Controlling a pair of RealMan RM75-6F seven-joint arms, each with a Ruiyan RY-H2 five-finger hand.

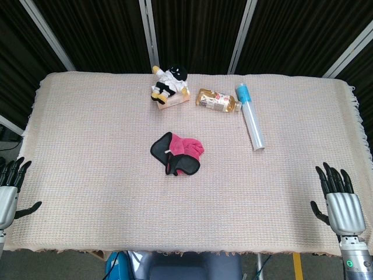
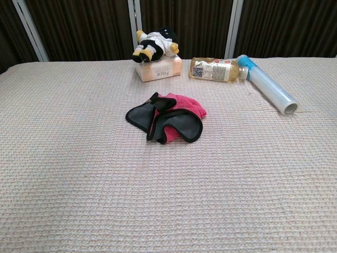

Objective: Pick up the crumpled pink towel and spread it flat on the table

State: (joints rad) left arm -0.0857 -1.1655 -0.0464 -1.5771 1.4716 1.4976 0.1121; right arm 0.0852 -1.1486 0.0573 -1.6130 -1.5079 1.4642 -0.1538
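Towel sits crumpled mid-table, pink with black edging, folded over itself, untouched. Nothing's started: you're at the reach step. Your left hand and right hand both hang at the near table edge, fingers spread, holding nothing, well apart from the towel. Neither shows in the chest view. Next move calls for bringing one hand in over the towel and pinching a raised fold, likely the black edge on top. Keep clear of the plush toy, bottle and plastic roll lined up behind it.
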